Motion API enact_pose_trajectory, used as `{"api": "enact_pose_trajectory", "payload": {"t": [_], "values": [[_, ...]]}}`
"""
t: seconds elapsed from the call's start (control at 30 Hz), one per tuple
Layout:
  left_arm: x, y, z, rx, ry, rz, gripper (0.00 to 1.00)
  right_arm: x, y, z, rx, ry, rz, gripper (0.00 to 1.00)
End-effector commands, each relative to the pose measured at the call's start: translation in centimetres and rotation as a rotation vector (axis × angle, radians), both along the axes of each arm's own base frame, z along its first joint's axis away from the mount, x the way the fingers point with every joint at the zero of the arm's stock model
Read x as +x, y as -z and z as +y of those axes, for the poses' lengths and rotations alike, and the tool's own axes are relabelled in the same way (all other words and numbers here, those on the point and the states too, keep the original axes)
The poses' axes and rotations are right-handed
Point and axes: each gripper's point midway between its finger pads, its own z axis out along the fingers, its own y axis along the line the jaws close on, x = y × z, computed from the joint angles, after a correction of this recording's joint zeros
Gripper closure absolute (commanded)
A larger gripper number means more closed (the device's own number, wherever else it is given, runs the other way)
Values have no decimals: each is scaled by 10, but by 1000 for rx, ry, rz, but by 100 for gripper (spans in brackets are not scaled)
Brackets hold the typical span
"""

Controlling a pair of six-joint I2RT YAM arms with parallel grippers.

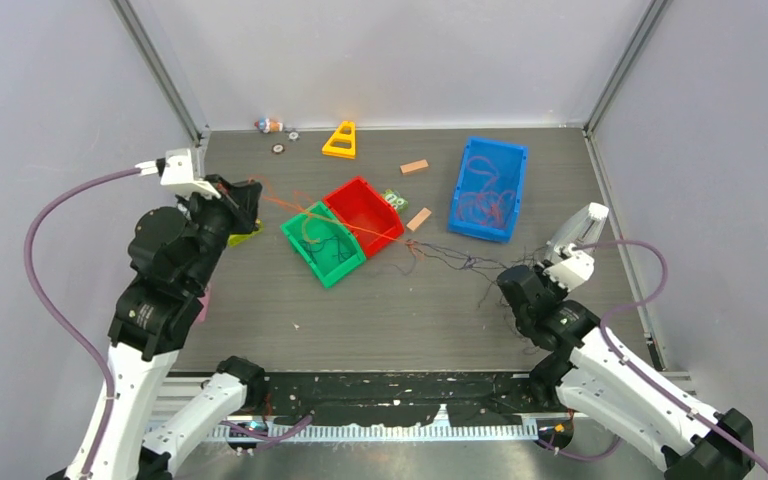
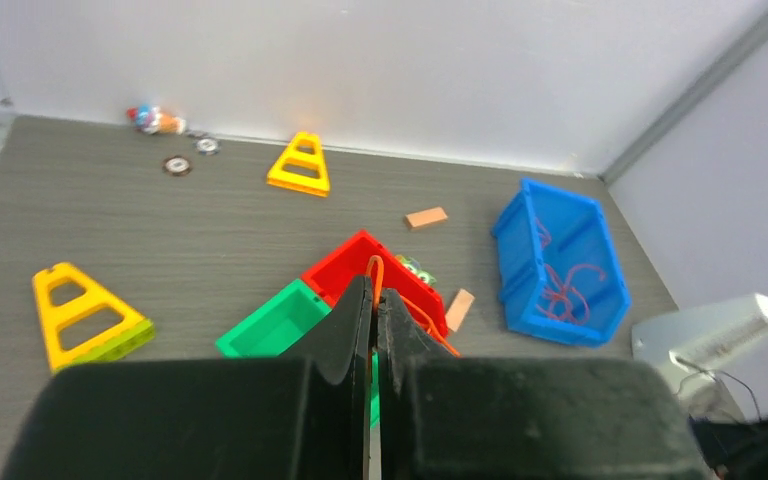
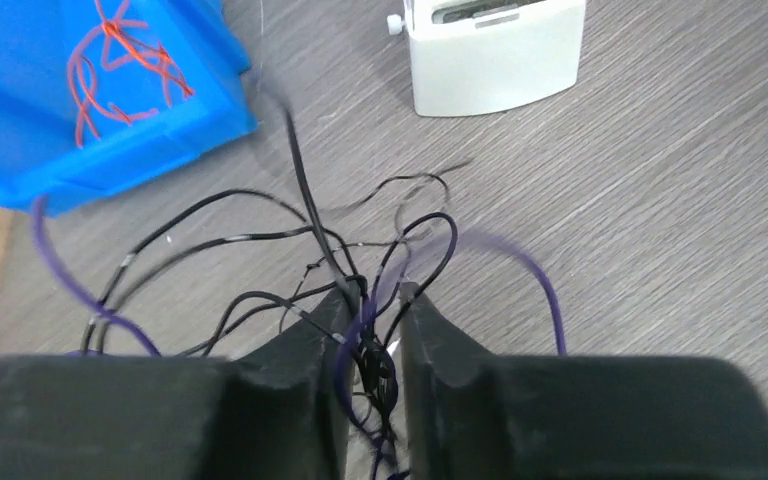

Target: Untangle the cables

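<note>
Far left: left claw (image 2: 373,295) pressed together, pinching an orange cable (image 2: 372,260) above the counter (image 1: 380,320), with a yellow triangle (image 2: 75,310) lying just beside it. From that pinch, orange cable stretched rightward across a green bin (image 1: 305,262) and a red bin (image 1: 360,212), these two touching side by side mid-counter. Just right of the red bin, a wooden block (image 1: 419,219). Farther right, toward the back, a blue bin (image 1: 480,228) with loose orange-red cables (image 1: 480,185) coiled inside. In front of the blue bin, dark cables (image 1: 460,262) sprawled in thin loops over the counter. At their right end, right claw (image 3: 373,295) low over the counter, almost pressed together, pinching a knot of those dark cables, with black and purple strands fanning out ahead of the fingers. Beyond it, to the right, a white boxy object (image 3: 495,55).
</note>
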Motion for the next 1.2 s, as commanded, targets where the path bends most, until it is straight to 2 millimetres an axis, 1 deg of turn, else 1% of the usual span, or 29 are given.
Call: {"api": "enact_pose_trajectory", "payload": {"t": [0.0, 0.07, 0.17, 0.27, 0.33, 0.37, 0.4, 0.43, 0.47, 0.5, 0.53, 0.57, 0.6, 0.63, 0.67, 0.7, 0.73, 0.77, 0.8, 0.87, 0.9, 0.93, 0.97, 1.0, 1.03, 1.07, 1.1, 1.13, 1.17], "values": [[-5, -31, -42, 5, 251, -171, 100, 11, -10, 21, -119, -250, 77, 40], [-14, -33, -68, 7, 412, -196, 100, 18, -18, 47, -99, -421, 31, 14], [-18, -26, -92, -1, 553, -171, 100, 24, -36, 91, -59, -686, -120, 5], [-20, -19, -105, -18, 626, -149, 100, 17, -58, 129, -43, -933, -227, 4], [-18, -17, -106, -23, 628, -144, 100, 17, -74, 146, -47, -1032, -268, 4], [-17, -16, -105, -20, 619, -144, 100, 14, -71, 157, -52, -1101, -252, 4], [-17, -16, -104, -17, 614, -143, 100, 15, -81, 164, -52, -1142, -277, 4], [-17, -16, -103, -13, 613, -146, 100, 13, -77, 173, -53, -1196, -255, 4], [-17, -18, -103, -11, 612, -148, 100, 15, -85, 180, -52, -1220, -282, 4], [-17, -19, -103, -10, 610, -150, 100, 14, -80, 189, -46, -1270, -266, 4], [-17, -20, -102, -9, 609, -151, 100, 16, -90, 197, -42, -1292, -299, 4], [-18, -21, -102, -7, 609, -153, 100, 15, -85, 208, -36, -1341, -285, 4], [-18, -21, -102, -5, 609, -154, 100, 16, -94, 216, -39, -1363, -317, 4], [-18, -22, -101, -3, 606, -154, 100, 14, -89, 227, -53, -1408, -301, 4], [-18, -23, -101, -1, 603, -157, 100, 15, -98, 236, -67, -1428, -330, 3], [-19, -24, -100, 0, 600, -159, 100, 12, -90, 247, -102, -1476, -307, 3], [-19, -24, -100, 1, 600, -162, 100, 14, -98, 255, -140, -1498, -333, 3], [-19, -25, -99, 2, 598, -164, 100, 12, -88, 266, -160, -1533, -303, 3], [-20, -26, -99, 2, 598, -166, 100, 14, -94, 274, -177, -1548, -325, 3], [-20, -26, -99, 2, 597, -167, 100, 17, -77, 290, -203, -1602, -288, 3], [-20, -27, -99, 2, 596, -167, 100, 18, -79, 296, -204, -1611, -294, 3], [-21, -27, -98, 3, 596, -168, 100, 22, -68, 301, -209, -1620, -270, 3], [-21, -29, -98, 4, 595, -172, 100, 25, -69, 306, -207, -1621, -283, 3], [-21, -29, -97, 5, 592, -173, 100, 27, -58, 309, -207, -1625, -254, 3], [-21, -31, -96, 9, 585, -177, 100, 30, -57, 313, -206, -1623, -263, 3], [-21, -31, -95, 11, 577, -177, 100, 32, -45, 316, -203, -1624, -233, 3], [-21, -33, -93, 15, 566, -183, 100, 35, -43, 319, -200, -1620, -236, 4], [-21, -35, -91, 19, 558, -186, 100, 37, -30, 320, -192, -1615, -202, 4], [-22, -36, -90, 25, 552, -192, 100, 40, -28, 322, -191, -1611, -207, 5]]}}
